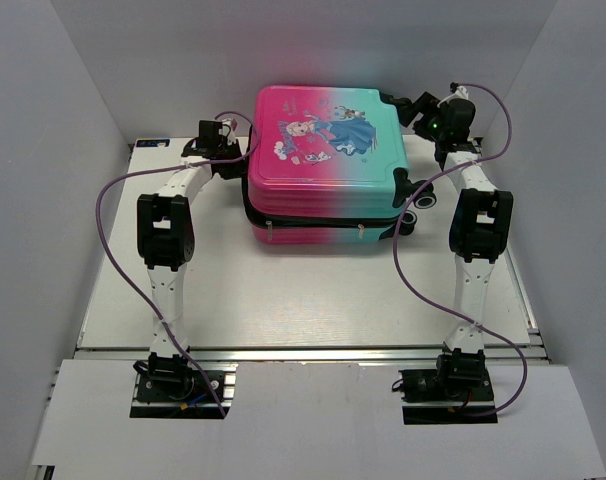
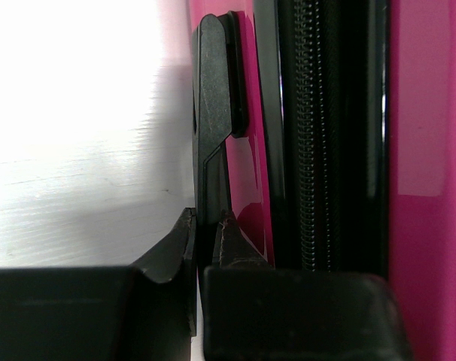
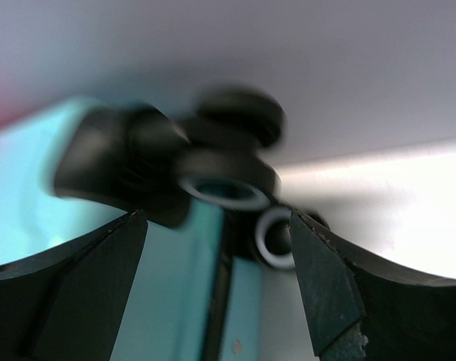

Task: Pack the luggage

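Observation:
The luggage [image 1: 328,150] lies flat and closed on the table, pink on the left and teal on the right, princess print facing up. At its pink end, my left gripper [image 1: 238,140] [image 2: 207,218] is shut on a thin black plastic handle piece [image 2: 213,113] that stands off the shell. The black zipper [image 2: 314,150] runs just right of it. My right gripper [image 1: 415,108] [image 3: 217,218] is open at the far teal corner. Its fingers straddle the seam just below two blurred black wheels with pale rims [image 3: 228,184].
The white table [image 1: 283,300] is boxed in by white walls at the left, back and right. More luggage wheels [image 1: 421,198] stick out on the near right side by my right arm. Purple cables [image 1: 113,250] loop off both arms.

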Tool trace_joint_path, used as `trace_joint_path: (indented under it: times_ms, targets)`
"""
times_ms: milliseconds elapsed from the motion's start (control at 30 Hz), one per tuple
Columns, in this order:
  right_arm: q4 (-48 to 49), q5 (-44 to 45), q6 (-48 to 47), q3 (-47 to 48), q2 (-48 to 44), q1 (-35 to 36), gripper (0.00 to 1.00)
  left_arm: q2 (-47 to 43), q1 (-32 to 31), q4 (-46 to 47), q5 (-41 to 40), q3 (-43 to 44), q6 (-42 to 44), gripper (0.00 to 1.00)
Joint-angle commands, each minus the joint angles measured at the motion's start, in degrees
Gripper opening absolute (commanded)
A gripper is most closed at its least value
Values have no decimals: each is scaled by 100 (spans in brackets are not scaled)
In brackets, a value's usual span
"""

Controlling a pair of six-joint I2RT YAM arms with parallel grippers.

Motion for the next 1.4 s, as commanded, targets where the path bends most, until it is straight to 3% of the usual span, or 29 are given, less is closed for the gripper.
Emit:
trace_joint_path:
  times_ms: [0,200,433,500,667,733,767,800,900,1000,1100,1167,1367]
  targets:
    - [2308,-1756,655,470,-639,809,86,404,-236,-138,460,-115,195,0]
    - [2209,-1934,910,753,-744,1099,87,326,-288,-94,390,-229,204,0]
    - [417,148,349,-187,-1385,1011,88,45,-156,-120,320,-703,458,0]
    - [81,299,-134,-424,-1561,1003,88,-113,-104,-242,-56,-974,589,0]
    - [-1069,-132,-1329,-1760,-3010,783,89,-852,-104,-138,-418,-2038,661,0]
    - [-2163,-167,-2855,-2226,-3792,765,89,-1027,-104,-32,-602,-2408,652,0]
    - [-2449,329,-3382,-2401,-4038,782,89,-1028,-104,-50,-707,-2443,643,0]
    - [-2721,439,-4232,-2586,-4528,783,89,-1037,-104,-76,-830,-2452,643,0]
    - [-3373,1290,-5124,-3263,-5329,712,89,-976,45,-94,-806,-2382,730,0]
    - [-4383,1241,-6635,-3590,-5622,669,89,-888,168,-15,-736,-2146,827,0]
    - [-5771,294,-7165,-3074,-5395,624,89,-616,291,-164,-622,-1603,863,0]
    - [-6412,220,-7167,-2887,-5141,624,89,-396,353,-260,-542,-1329,880,0]
    - [-6468,966,-6939,-3080,-4639,607,89,17,406,-419,-304,-502,933,0]
